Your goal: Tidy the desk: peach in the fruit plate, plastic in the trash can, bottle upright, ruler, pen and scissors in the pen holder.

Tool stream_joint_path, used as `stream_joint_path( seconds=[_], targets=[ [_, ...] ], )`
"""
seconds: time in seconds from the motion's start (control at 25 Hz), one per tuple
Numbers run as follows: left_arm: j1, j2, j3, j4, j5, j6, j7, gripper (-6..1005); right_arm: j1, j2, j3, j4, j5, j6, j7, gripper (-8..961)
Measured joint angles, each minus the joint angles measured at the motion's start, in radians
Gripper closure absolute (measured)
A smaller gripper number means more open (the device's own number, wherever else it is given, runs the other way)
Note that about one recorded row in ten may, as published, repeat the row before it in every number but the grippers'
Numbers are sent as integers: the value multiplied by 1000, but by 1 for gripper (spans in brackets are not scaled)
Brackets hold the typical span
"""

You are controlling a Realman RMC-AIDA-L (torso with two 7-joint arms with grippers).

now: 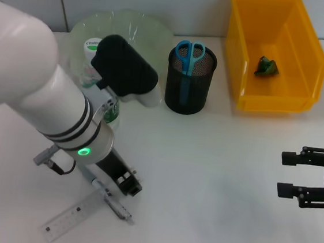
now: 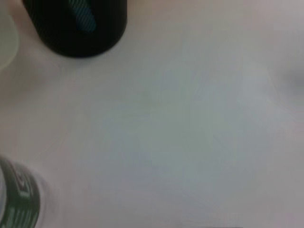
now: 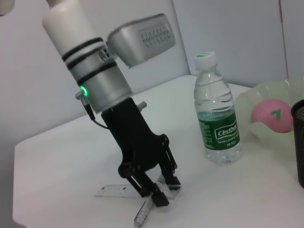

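At the lower left of the head view, the left gripper (image 1: 127,186) is pressing down over the ruler, its fingers closing around it beside the pen. One pen, one ruler: both thin, stiff and light, likely slippery, best pinched mid-length. At the right edge, the right gripper (image 1: 295,175) is hanging spread. Farther up, one bottle (image 3: 216,111) is standing upright, one peach (image 3: 271,115) sitting in the fruit plate (image 1: 154,31), one pair of scissors (image 1: 189,53) in the pen holder (image 1: 189,86), plastic (image 1: 267,66) in the trash can (image 1: 307,61).
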Motion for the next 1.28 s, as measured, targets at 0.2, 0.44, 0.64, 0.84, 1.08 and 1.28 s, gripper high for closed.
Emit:
stream_joint_path(
  seconds=[0.2,0.44,0.64,0.84,1.08,1.28],
  targets=[
    [42,6,-125,114,-103,69,38,612,-1,0,19,0,0,-3,0,254],
    [156,8,-342,275,-383,111,186,607,1,-1,34,-1,0,-3,1,260],
    [253,7,-477,242,-724,83,413,602,0,-1,44,-1,0,0,1,265],
    [338,8,-501,118,-1080,30,721,597,0,0,67,-3,1,2,1,270],
    [363,2,-458,-83,-1387,29,1072,592,8,6,79,-2,1,6,1,276],
    [337,0,-343,-322,-1705,12,1483,587,10,16,84,-3,2,6,1,281]
  ],
)
